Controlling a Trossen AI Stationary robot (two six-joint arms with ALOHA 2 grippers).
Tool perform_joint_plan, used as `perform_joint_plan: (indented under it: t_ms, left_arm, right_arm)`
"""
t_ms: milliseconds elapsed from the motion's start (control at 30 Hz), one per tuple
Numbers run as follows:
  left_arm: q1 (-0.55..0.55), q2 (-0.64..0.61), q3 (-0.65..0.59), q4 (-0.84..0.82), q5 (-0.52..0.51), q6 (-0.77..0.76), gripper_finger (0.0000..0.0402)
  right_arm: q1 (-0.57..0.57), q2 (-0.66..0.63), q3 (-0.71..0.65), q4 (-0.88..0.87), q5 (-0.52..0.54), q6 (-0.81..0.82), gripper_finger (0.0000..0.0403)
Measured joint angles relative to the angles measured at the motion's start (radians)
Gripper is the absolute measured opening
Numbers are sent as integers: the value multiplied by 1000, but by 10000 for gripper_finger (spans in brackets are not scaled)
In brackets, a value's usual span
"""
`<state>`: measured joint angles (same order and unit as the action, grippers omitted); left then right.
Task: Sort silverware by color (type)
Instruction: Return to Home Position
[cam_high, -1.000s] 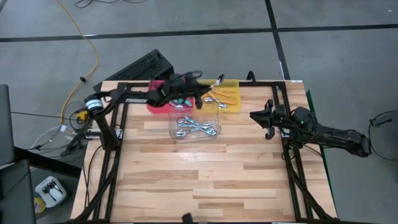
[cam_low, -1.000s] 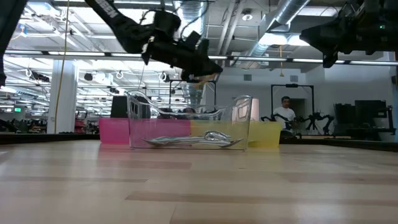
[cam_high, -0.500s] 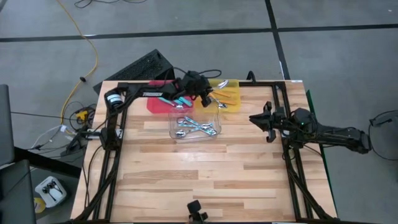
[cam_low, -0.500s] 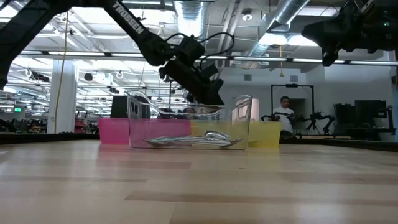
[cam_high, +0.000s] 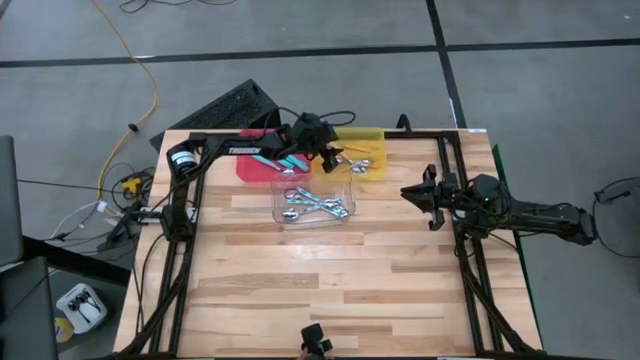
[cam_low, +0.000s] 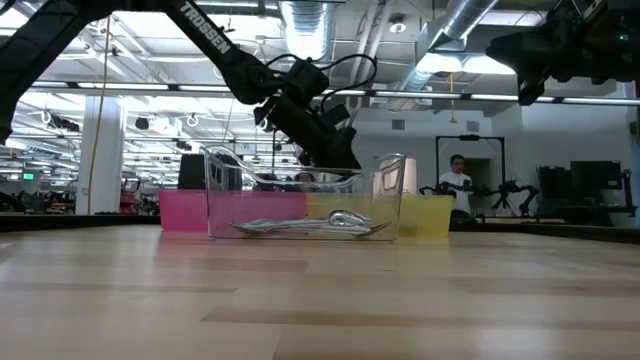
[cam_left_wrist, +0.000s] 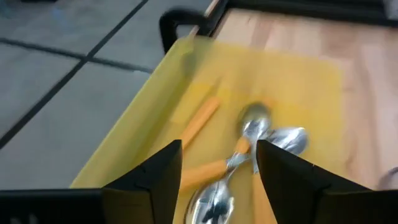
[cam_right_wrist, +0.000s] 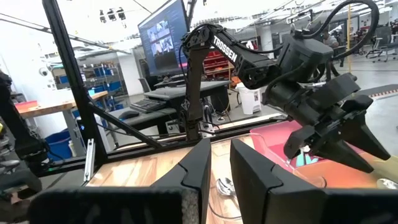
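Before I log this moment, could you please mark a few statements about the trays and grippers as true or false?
1. The left gripper hovers over the yellow tray, fingers open, holding nothing. True.
2. The clear tray is empty. False: several spoons lie in it.
3. The spoons in the yellow tray have teal handles. False: the orange-handled spoons lie there.
4. The right gripper is apart from all the trays, over the right side of the table. True.
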<state>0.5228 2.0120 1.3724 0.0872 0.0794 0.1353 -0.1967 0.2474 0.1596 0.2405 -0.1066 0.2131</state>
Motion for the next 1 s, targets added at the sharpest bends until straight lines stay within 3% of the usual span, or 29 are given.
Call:
perform_joint_plan:
  t_ms: [300, 567, 700, 1000]
  left_arm:
    - [-26, -171, 0, -76, 60, 31, 192]
    - [-73, -369, -69, -80, 208, 21, 192]
    - [-87, -513, -192, -20, 205, 7, 192]
    - [-135, -891, -634, 308, 113, -119, 192]
  right_arm:
    - [0, 0, 0, 0, 1, 0, 87]
    - [0, 0, 0, 0, 0, -2, 87]
    - [1, 0, 0, -1, 0, -3, 87]
    - [0, 0, 0, 0, 0, -28, 87]
